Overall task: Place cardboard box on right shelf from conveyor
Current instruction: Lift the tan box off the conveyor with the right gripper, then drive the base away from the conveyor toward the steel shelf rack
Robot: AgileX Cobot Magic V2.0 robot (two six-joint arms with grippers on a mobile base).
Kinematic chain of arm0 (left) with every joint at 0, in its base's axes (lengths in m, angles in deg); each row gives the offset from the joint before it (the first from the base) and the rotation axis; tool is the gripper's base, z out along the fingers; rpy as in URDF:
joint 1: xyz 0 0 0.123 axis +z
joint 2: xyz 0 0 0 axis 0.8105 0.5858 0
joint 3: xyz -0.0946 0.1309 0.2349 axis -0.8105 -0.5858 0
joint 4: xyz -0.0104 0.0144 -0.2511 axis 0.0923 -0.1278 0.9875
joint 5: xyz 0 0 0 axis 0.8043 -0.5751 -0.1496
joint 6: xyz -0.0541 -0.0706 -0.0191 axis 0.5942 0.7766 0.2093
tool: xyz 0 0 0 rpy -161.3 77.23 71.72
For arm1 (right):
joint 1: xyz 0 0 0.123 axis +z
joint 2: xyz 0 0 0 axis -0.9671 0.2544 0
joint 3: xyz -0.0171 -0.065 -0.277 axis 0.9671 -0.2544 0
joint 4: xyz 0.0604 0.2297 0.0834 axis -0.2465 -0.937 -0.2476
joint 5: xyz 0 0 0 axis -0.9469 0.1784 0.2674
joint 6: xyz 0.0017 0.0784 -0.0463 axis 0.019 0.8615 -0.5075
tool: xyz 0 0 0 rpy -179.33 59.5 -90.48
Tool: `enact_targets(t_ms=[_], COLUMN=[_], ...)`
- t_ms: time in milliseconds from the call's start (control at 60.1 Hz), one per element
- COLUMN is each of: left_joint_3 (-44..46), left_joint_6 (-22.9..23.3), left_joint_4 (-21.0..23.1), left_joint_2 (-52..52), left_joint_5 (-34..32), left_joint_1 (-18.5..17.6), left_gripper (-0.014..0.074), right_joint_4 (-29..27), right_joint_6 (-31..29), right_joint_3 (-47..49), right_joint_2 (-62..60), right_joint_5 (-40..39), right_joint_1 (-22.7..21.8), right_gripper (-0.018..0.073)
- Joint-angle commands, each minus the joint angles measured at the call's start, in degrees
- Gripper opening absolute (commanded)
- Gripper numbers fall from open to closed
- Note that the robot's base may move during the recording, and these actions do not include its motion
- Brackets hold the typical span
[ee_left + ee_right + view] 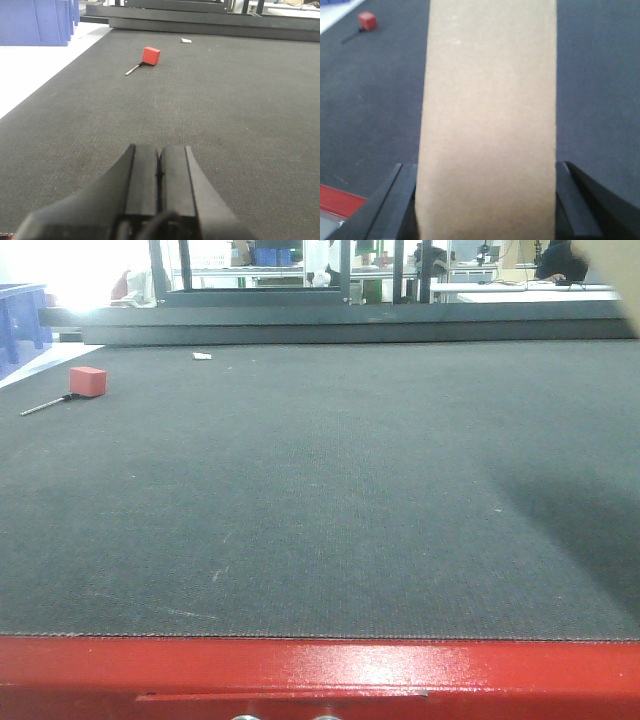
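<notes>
In the right wrist view the tan cardboard box [490,90] fills the middle, held lifted over the dark grey conveyor [370,100]. My right gripper [484,167] is shut on it, one dark finger pressed against each side face. Low over the belt [240,100], my left gripper [159,150] is shut with its pads together and nothing between them. The front view shows the belt [320,490] and its red frame edge [320,675]; neither gripper appears there. The right shelf is out of view.
A small red block [88,381] [151,55] with a thin metal rod [45,405] beside it lies at the belt's far left. A white scrap [202,356] lies near the far edge. Blue bins [35,22] stand off the left side.
</notes>
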Motion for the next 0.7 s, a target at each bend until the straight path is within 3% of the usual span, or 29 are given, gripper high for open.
enact_targets(t_ms=[0,150,682], left_joint_3=[-0.5,-0.5,-0.5], left_joint_6=[0.0,0.0,0.0], left_joint_4=[0.3,0.3,0.3], left_joint_2=[-0.8,-0.8,-0.8], left_joint_5=[-4.9,-4.9,-4.9], left_joint_1=[0.2,0.2,0.2], left_gripper=[-0.0116,-0.0116,-0.0116], right_joint_4=[1.1,1.1,1.1], right_joint_6=[-2.7,-6.8,-6.9], right_joint_3=[1.2,1.2,1.2], right_joint_2=[-3.8,-8.4,-9.0], right_joint_5=[-5.0,-4.9,-4.8], right_joint_1=[-0.3,-0.3,-0.3], right_gripper=[0.0199,0.0199,0.0199])
